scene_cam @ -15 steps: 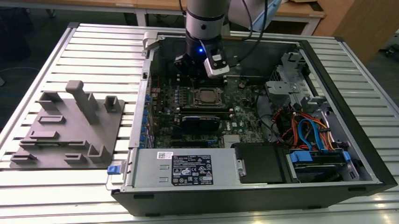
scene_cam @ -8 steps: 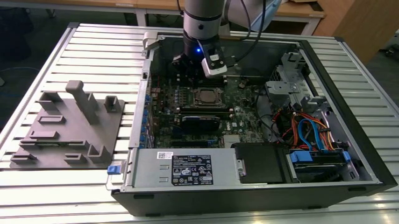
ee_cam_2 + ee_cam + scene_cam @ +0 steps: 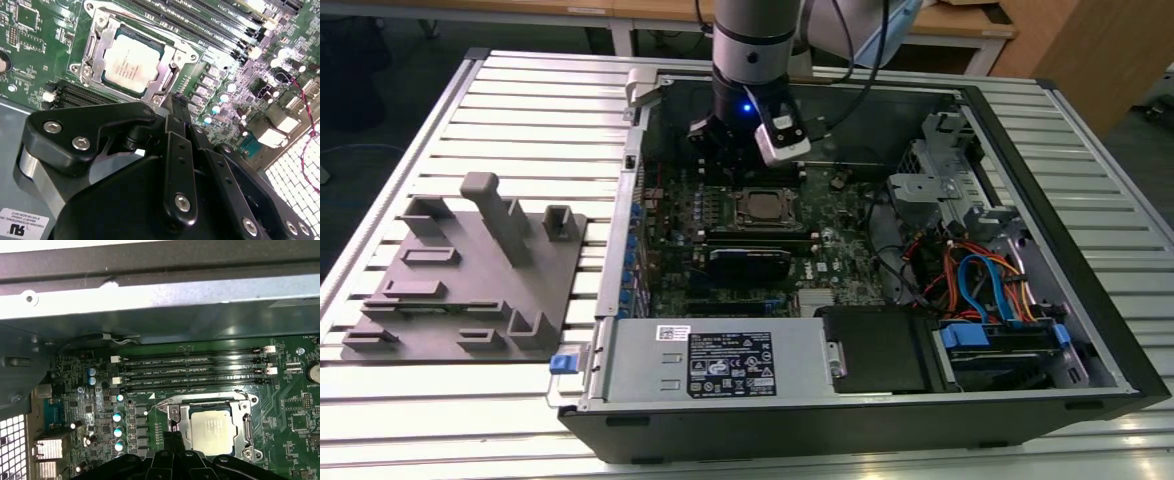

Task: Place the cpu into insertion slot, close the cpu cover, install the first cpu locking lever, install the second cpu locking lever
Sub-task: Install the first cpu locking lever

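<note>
You are looking at the near edge of the slatted metal counter point(image 3: 454, 400), where an open black computer case point(image 3: 854, 430) is lying on its side. Nearest inside it, a silver power supply point(image 3: 640, 370) is carrying a black label point(image 3: 731, 365) crowded with print and small symbols. A blue tab point(image 3: 562, 363) is sticking out at the corner toward the exterior view's left. On that same side, a grey moulded fixture point(image 3: 467, 290) is sitting on the counter, apart from the case. Toward the exterior view's right, blue and orange cables point(image 3: 981, 280) are looping over the drive bay.

Further in, a black module point(image 3: 750, 262) is standing on the green circuit board point(image 3: 667, 260). Just beyond it, the cpu point(image 3: 131, 60) is sitting in the insertion slot point(image 3: 787, 208), its top showing faint lettering. The cpu cover point(image 3: 98, 50) is lying down flat around it. You cannot tell whether the locking levers are latched.

The tool point(image 3: 176, 102) is hanging over the slot's edge, fingers clenched together with nothing between them, tips just beside the cover's rim. A white printed sticker point(image 3: 22, 225) is showing on a grey surface beside the tool's body.

Beyond the slot, the long memory slots point(image 3: 195, 372) are running in parallel, fine white lettering between them. The case's far wall point(image 3: 150, 295) is closing the scene.
</note>
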You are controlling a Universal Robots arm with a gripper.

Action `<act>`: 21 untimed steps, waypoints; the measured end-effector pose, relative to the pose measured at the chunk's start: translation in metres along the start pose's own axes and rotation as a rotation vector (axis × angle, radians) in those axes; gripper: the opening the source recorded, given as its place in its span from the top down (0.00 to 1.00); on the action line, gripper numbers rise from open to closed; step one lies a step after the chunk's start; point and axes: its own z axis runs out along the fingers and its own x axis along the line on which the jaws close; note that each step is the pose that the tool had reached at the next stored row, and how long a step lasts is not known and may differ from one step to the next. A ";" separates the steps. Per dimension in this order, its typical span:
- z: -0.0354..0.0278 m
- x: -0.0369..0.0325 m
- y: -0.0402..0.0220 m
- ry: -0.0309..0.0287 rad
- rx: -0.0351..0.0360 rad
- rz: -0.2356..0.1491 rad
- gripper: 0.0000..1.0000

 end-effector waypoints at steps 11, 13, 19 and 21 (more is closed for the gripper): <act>-0.0055 0.0001 0.0003 0.0000 0.0000 0.000 0.90; -0.0056 0.0001 0.0003 0.0000 -0.0001 0.000 0.90; -0.0061 0.0001 0.0003 0.0000 0.0000 0.000 0.90; -0.0061 0.0013 0.0002 0.0002 0.0002 -0.004 0.90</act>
